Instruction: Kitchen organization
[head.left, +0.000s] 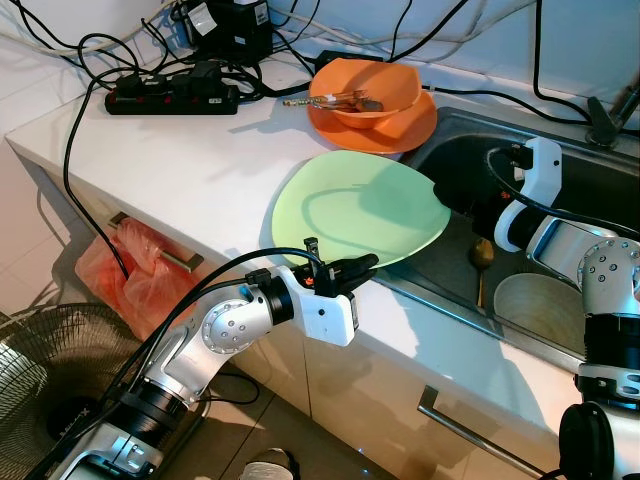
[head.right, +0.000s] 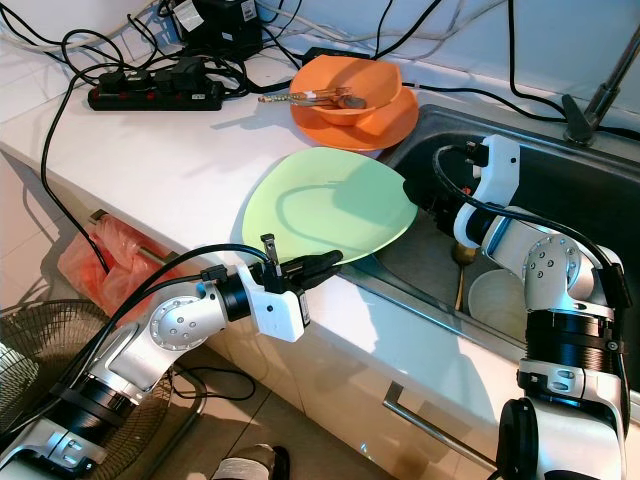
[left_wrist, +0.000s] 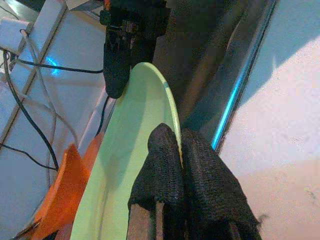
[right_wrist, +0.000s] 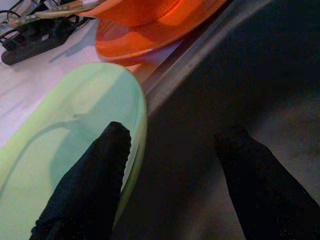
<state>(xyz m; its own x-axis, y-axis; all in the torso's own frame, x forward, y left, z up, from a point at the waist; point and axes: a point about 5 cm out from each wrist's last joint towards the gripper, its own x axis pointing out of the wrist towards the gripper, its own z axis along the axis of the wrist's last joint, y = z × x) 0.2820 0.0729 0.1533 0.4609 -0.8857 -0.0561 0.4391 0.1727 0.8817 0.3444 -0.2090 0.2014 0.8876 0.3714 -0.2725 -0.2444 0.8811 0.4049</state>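
While the left tool (head.left: 362, 266) pinches the round pale-green plate's (head.left: 360, 205) near rim over the white worktop (head.left: 200, 160), the right tool (right_wrist: 170, 165), fingers spread and empty, waits at its sink-side edge, probably to receive it.

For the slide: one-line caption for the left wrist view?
Left gripper pinching the green plate rim beside the sink.

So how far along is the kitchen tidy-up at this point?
Done: little that shows. In hand: the left gripper is shut on the near rim of the green plate, which overhangs the sink; the right gripper is open at its far edge. Left: the orange bowl with cutlery on the orange plate, and a pale dish in the sink.
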